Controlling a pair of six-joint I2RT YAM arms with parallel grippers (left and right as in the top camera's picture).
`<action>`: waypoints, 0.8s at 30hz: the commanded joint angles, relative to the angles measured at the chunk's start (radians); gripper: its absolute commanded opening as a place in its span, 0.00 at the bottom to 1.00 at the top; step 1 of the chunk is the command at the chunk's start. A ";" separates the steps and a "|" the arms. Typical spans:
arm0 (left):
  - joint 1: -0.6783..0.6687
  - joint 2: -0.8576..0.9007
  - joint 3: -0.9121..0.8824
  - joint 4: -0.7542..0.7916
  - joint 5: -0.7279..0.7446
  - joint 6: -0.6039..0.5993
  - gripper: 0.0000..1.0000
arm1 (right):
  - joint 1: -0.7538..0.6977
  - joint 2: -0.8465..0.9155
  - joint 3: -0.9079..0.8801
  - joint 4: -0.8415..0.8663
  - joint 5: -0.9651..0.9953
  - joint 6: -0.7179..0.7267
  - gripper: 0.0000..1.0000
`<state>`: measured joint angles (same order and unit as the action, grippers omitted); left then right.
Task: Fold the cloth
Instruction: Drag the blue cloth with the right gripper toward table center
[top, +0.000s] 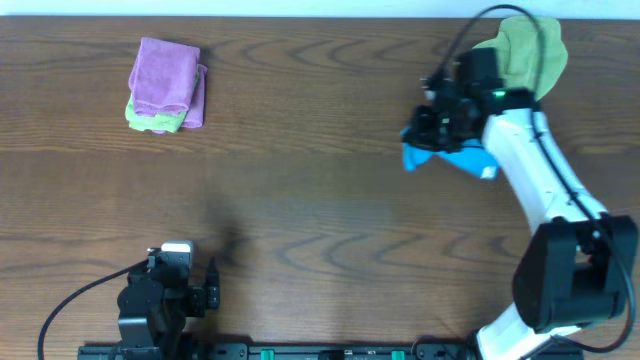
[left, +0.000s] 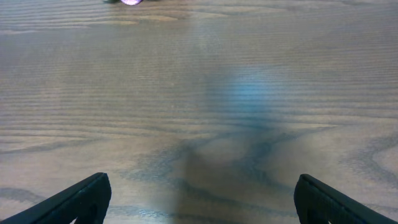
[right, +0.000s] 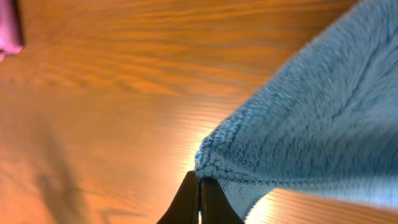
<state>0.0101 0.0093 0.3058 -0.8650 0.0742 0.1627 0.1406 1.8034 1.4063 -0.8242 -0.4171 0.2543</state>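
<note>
At the bottom left of the overhead view, the left gripper (left: 202, 182) hangs over the bare table (top: 320, 200) with its fingers spread wide, nothing between them. Farther up, at the right of the frame, the right arm (top: 530, 170) reaches toward the far edge. The right gripper (right: 199, 186) is closed, its fingertips pinching the hemmed corner of the cloth (right: 323, 112). In the right wrist view, the blue fabric spreads from the tips toward the upper right. From overhead the cloth lies bunched just below and right of that gripper. Beyond it, in the upper right corner, sits a green cloth (top: 525, 45), partly behind the arm. A folded purple cloth (top: 165, 75) rests far off at upper left.
</note>
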 joint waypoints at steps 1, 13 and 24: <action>-0.005 -0.005 -0.002 -0.001 -0.006 0.017 0.95 | 0.092 -0.010 0.000 0.019 -0.002 0.047 0.02; -0.005 -0.005 -0.002 -0.001 -0.006 0.017 0.95 | 0.412 -0.010 0.000 0.063 -0.002 0.038 0.55; -0.005 -0.005 -0.002 -0.001 -0.006 0.017 0.95 | 0.355 -0.015 0.000 -0.034 0.227 0.017 0.73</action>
<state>0.0101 0.0093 0.3058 -0.8650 0.0746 0.1627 0.5488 1.8034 1.4063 -0.8280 -0.3073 0.2771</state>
